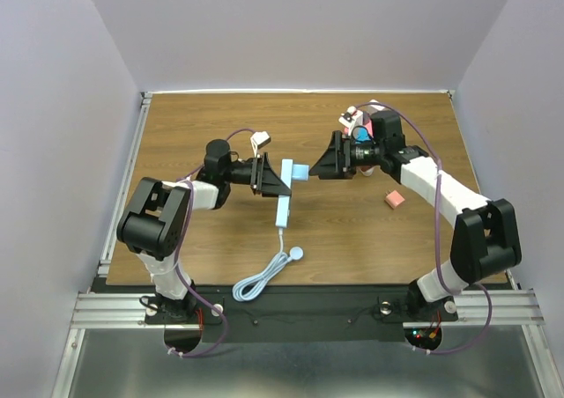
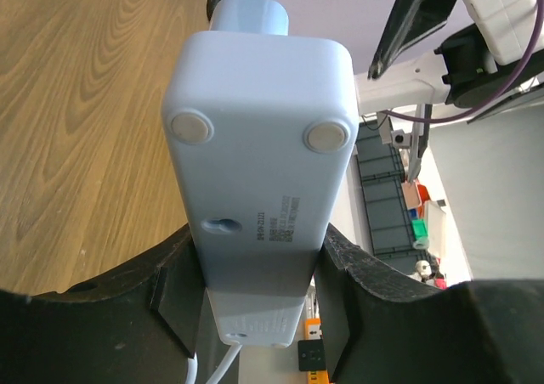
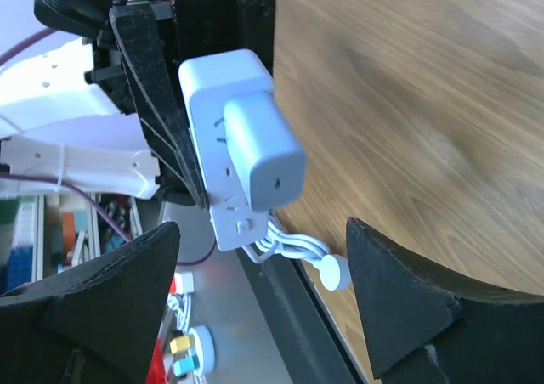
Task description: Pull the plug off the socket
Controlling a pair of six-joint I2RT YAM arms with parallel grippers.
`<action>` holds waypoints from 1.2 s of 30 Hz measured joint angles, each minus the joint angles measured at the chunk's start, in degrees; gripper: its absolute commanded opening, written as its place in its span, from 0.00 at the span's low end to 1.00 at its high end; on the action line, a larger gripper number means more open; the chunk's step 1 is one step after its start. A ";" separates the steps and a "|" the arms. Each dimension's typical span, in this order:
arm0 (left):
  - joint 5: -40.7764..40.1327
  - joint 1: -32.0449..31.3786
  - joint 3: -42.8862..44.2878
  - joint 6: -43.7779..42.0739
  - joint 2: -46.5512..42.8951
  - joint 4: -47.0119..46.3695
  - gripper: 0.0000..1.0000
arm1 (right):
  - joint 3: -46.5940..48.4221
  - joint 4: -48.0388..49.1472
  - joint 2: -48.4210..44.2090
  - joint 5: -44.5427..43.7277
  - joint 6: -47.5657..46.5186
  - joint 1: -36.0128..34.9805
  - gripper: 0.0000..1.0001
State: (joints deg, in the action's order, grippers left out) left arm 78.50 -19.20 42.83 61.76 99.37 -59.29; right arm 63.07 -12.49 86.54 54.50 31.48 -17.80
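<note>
Here left claw (image 2: pixel 259 295) clamps socket (image 2: pixel 259 129); seated plug (image 3: pixel 263 150) faces released right claw (image 3: pixel 259 231).

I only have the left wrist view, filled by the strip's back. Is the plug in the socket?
Observer: Yes. In the right wrist view the plug sits seated in the power strip.
Operator: Has the right gripper got it?
Observer: No. The right gripper is open, a finger on each side of the plug, not touching it.
Operator: And the cord?
Observer: From above, the cord trails onto the table and coils near the front edge.
</note>
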 measured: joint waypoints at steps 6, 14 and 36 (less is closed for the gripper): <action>0.81 -2.29 1.16 0.26 0.00 -0.96 0.00 | 0.98 2.51 2.71 1.60 -0.07 -2.95 0.73; 1.88 -4.70 1.49 0.90 0.13 -1.73 0.00 | 2.14 3.26 5.27 3.19 -0.26 -4.50 0.14; -2.43 9.09 -2.67 39.06 10.38 -18.23 0.00 | -9.03 4.66 -3.34 4.28 1.09 8.85 0.00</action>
State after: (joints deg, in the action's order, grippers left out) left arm 76.07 -10.11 40.16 100.82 109.75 -77.52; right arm 54.04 -7.84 83.20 58.78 32.58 -8.95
